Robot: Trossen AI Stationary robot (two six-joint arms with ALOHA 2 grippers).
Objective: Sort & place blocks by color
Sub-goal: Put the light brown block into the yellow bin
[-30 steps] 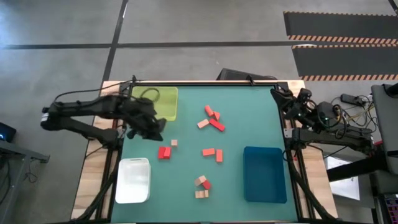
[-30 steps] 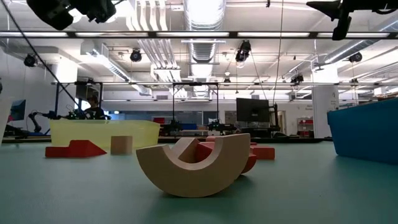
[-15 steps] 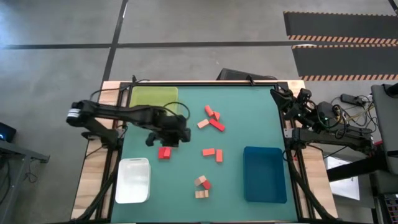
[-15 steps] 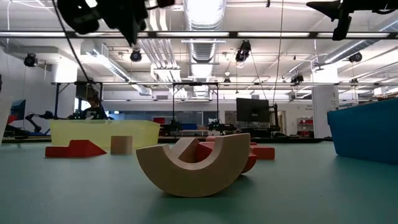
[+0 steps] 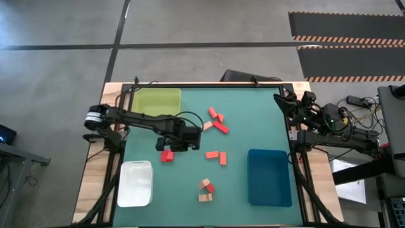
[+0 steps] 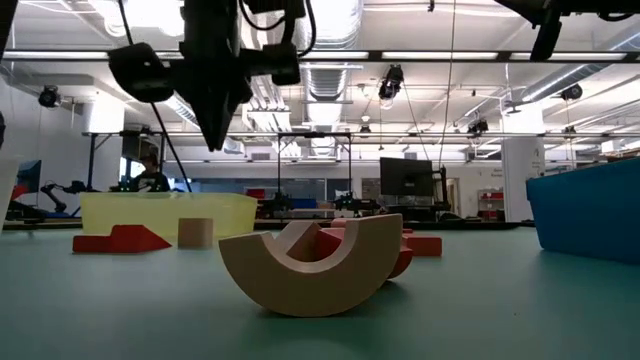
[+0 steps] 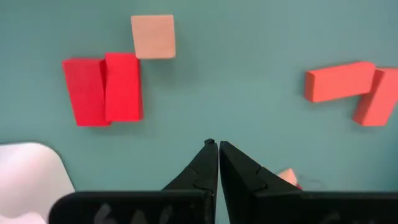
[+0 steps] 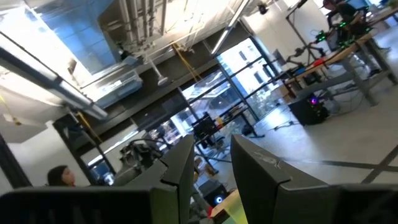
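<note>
My left gripper (image 5: 180, 143) (image 6: 215, 135) hangs shut above the table's middle left, fingers pointing down, touching nothing. In its wrist view the shut fingertips (image 7: 217, 148) sit short of a tan cube (image 7: 153, 36) and beside two deep red blocks (image 7: 102, 89) (image 5: 167, 156); two salmon bars (image 7: 348, 87) (image 5: 216, 156) lie to the right. More salmon and red blocks (image 5: 216, 120) lie farther back, and a mixed group (image 5: 205, 189) lies nearer. A tan arch (image 6: 310, 262) rests on its curved back. My right gripper (image 5: 283, 98) (image 8: 211, 168) waits open at the far right corner.
A yellow-green tray (image 5: 157, 104) sits at the far left, a white tray (image 5: 135, 183) at the near left and a blue tray (image 5: 269, 177) at the near right. In the low view a red wedge (image 6: 120, 240) and a tan cube (image 6: 196, 232) lie before the yellow-green tray.
My left gripper has swung from beside the yellow-green tray toward the table's middle and come down, ending with its fingers pointing down over the spot by the red blocks and the tan cube. No block has moved.
</note>
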